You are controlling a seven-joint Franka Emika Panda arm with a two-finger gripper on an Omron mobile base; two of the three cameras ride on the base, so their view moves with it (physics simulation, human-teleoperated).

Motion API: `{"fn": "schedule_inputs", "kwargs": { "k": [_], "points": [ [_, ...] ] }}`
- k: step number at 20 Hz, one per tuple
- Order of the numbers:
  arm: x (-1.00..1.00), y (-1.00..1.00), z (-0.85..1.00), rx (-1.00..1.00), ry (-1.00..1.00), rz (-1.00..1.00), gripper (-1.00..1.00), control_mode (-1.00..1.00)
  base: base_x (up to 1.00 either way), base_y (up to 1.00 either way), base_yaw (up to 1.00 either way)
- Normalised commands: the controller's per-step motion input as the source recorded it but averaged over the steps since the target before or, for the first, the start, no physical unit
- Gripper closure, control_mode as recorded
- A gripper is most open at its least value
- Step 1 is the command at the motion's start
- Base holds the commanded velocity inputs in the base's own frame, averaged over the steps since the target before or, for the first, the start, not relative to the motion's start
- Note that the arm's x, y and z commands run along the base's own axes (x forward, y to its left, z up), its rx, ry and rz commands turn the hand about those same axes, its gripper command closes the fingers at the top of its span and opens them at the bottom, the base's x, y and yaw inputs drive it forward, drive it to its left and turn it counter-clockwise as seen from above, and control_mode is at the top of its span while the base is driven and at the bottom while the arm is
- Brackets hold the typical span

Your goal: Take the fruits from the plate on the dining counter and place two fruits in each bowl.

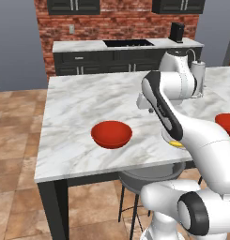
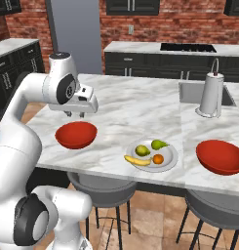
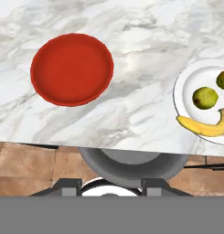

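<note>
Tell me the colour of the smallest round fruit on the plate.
Orange; clearest in the right base view.

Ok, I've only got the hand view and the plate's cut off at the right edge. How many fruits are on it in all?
Observer: Four on the plate: the banana, a round green fruit, a pear-shaped green one and a small orange one.
Operator: Where's the second bowl?
Observer: The other red bowl sits on the dining counter past the plate, on the side away from the bowl you see.
Operator: Anything in it?
Observer: No, it is empty.
Operator: Anything close to it?
Observer: A paper towel holder stands behind it.
</note>
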Motion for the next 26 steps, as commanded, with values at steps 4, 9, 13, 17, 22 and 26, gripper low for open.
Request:
{"fn": "schedule_inputs", "kwargs": {
  "k": [4, 9, 13, 17, 22, 26],
  "points": [
    [-0.11, -0.05, -0.04, 0.00, 0.00, -0.01, -1.00, -1.00, 0.00, 0.00, 0.00],
    [-0.32, -0.37, -0.23, 0.01, 0.01, -0.19, -1.00, -1.00, 0.00, 0.00, 0.00],
    [-0.24, -0.56, -0.32, 0.00, 0.04, -0.38, -1.00, -1.00, 0.00, 0.00, 0.00],
    [-0.05, -0.61, -0.37, 0.00, 0.04, -0.51, -1.00, -1.00, 0.00, 0.00, 0.00],
    [0.00, -0.65, -0.38, 0.00, 0.02, -0.38, -1.00, -1.00, 0.00, 0.00, 0.00],
    [0.01, -0.59, -0.44, 0.00, 0.02, -0.23, -1.00, -1.00, 0.00, 0.00, 0.00]
  ]
}}
